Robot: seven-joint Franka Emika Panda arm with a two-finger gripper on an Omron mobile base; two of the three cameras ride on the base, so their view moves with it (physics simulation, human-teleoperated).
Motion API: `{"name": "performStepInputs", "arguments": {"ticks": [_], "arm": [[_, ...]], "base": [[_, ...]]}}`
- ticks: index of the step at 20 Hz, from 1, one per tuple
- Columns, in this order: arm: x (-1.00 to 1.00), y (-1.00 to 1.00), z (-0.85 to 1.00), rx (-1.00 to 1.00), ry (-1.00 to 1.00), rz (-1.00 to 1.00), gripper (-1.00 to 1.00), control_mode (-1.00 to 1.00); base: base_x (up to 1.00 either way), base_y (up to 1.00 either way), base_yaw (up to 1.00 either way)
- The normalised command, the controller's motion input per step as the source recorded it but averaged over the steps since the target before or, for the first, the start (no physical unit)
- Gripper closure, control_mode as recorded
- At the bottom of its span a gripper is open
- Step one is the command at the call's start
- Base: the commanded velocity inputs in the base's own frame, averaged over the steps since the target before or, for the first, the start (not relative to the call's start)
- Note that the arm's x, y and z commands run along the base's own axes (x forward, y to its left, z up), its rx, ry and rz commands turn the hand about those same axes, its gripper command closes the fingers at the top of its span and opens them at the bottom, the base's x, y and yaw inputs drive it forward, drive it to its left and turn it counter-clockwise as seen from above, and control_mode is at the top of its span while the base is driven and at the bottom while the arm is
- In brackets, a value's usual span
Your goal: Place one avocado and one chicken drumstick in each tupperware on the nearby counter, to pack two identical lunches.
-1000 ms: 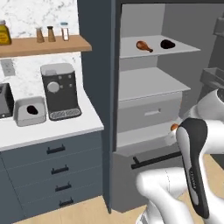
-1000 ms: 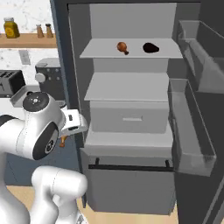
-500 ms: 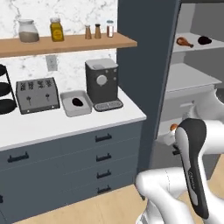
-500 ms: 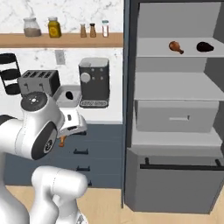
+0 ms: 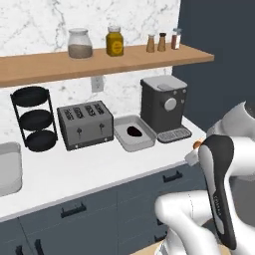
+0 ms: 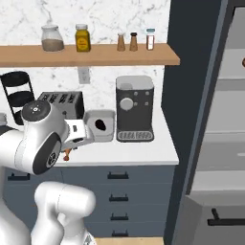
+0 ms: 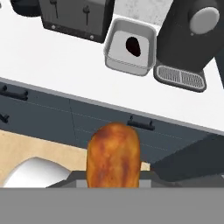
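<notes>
Left base view: the tupperware (image 5: 134, 133) sits at centre frame on the counter (image 5: 74, 172), between the toaster (image 5: 85, 124) and the coffee machine (image 5: 163, 107), with an avocado (image 5: 133, 131) inside. At right, an orange tip of the chicken drumstick (image 5: 197, 144) shows beside the white arm.

Right base view: the tupperware (image 6: 101, 126) lies left of centre, the avocado (image 6: 100, 125) in it.

Hand view: the gripper (image 7: 113, 175) at bottom centre is closed on the chicken drumstick (image 7: 113, 154); the tupperware (image 7: 131, 48) is at upper centre.
</notes>
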Motion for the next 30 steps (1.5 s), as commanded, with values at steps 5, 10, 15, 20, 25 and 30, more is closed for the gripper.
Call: {"name": "performStepInputs", "arguments": {"ticks": [5, 10, 15, 20, 25, 30], "arm": [[0.0, 0.0, 0.0, 0.0, 0.0, 0.0, 1.0, 1.0], [0.16, 0.0, -0.05, 0.0, 0.0, 0.0, 1.0, -1.0], [0.63, 0.04, -0.42, 0.0, 0.0, 0.0, 1.0, -1.0], [0.82, 0.24, -0.58, 0.0, 0.0, 0.0, 1.0, -1.0], [0.69, 0.36, -0.53, 0.0, 0.04, 0.0, 1.0, -1.0], [0.51, 0.05, -0.18, 0.0, 0.12, 0.0, 1.0, -1.0]], "base": [[0.97, 0.49, -0.12], [0.7, 0.12, -0.03], [0.0, 0.0, 0.0], [0.0, 0.0, 0.0], [0.0, 0.0, 0.0], [0.0, 0.0, 0.0]]}}
